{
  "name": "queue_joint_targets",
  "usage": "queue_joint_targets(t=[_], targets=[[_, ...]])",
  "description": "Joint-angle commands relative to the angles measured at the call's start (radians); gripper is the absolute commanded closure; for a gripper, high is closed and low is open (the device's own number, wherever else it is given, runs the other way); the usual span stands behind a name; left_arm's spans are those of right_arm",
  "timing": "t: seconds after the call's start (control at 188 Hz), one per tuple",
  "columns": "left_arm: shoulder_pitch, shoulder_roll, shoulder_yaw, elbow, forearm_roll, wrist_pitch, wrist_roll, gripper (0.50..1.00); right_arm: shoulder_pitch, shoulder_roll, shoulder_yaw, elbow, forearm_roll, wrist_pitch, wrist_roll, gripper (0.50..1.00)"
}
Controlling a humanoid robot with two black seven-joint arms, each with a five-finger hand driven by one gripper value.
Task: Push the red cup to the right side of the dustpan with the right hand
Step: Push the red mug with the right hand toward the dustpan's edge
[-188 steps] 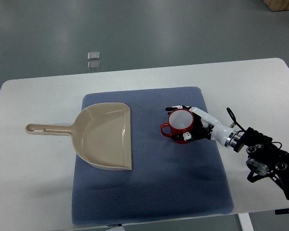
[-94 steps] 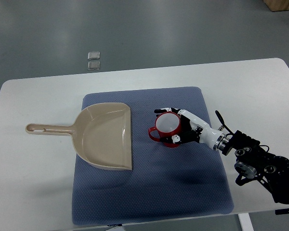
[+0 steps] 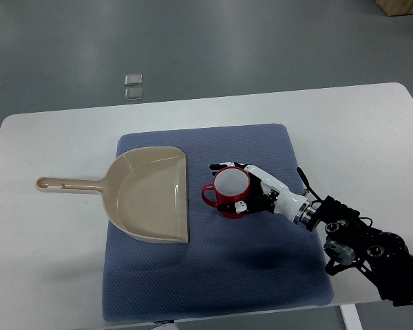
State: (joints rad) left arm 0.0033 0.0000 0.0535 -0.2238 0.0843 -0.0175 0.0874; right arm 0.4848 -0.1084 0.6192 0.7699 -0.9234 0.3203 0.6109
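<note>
right hand, fingers wrapped round the red cup near the dustpan, keeps it upright by pushing low.

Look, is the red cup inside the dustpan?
No, the red cup stands upright on the blue mat, just right of the dustpan and outside its open edge, with the right hand cupped around it.

One top view looks steeply down on the table.
</note>
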Motion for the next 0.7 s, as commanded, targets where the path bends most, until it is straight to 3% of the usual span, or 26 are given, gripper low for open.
queue_joint_targets(t=[0.0, 0.697], targets=[[0.000, 0.000, -0.001, 0.001, 0.000, 0.001, 0.000, 0.500, 0.000, 0.018, -0.001, 0.000, -0.002, -0.007, 0.000, 0.589], [0.000, 0.000, -0.001, 0.003, 0.000, 0.001, 0.000, 0.500, -0.005, 0.084, -0.004, 0.008, -0.008, -0.023, 0.000, 0.589]])
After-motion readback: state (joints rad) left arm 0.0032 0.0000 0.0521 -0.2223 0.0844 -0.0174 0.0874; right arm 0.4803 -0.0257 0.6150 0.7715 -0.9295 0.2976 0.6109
